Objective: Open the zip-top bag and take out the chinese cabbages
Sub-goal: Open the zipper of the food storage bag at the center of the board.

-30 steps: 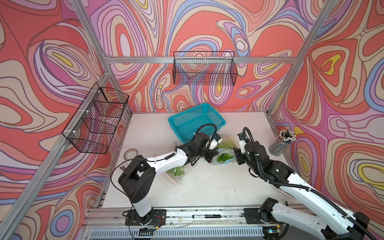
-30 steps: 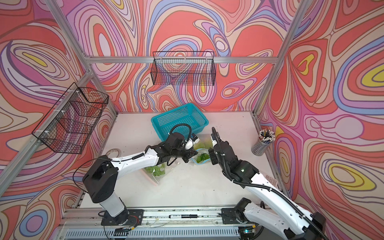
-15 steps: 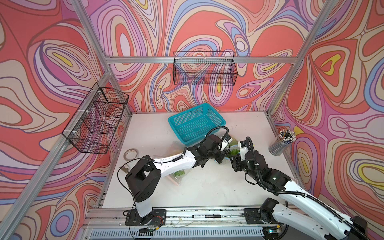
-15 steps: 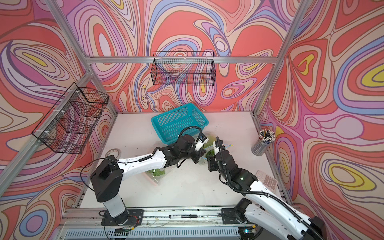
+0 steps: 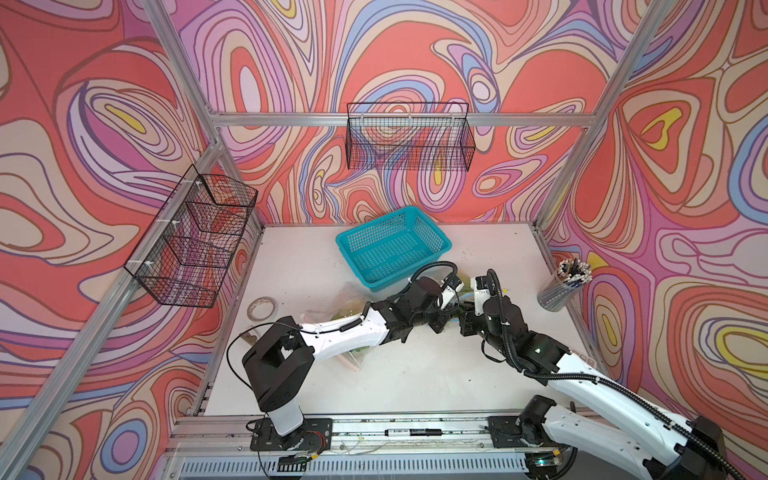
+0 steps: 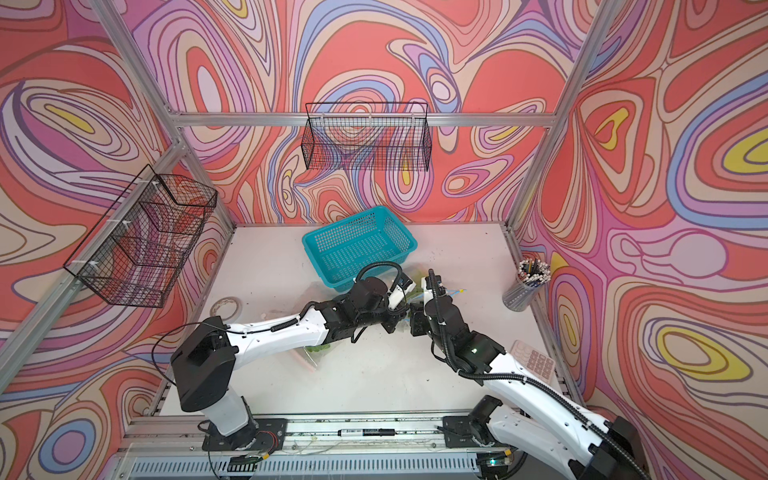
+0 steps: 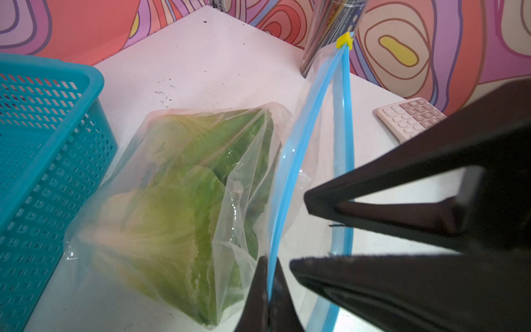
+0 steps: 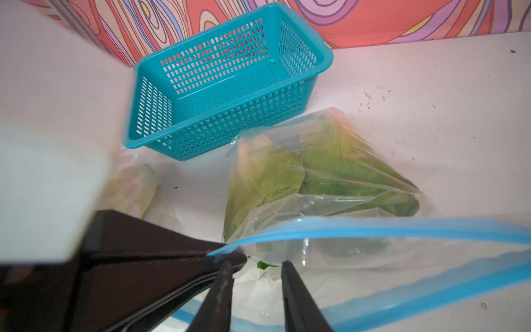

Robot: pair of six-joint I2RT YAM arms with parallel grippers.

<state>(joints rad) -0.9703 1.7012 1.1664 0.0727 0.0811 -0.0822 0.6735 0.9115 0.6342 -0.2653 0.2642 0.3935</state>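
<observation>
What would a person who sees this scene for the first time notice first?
The swirling pink and red walls catch the eye first. Near the middle of the white table lies a clear zip-top bag of green chinese cabbages, beside a teal basket. The left end effector pinches one blue lip of the bag, and the right end effector stands open at the other lip.
</observation>
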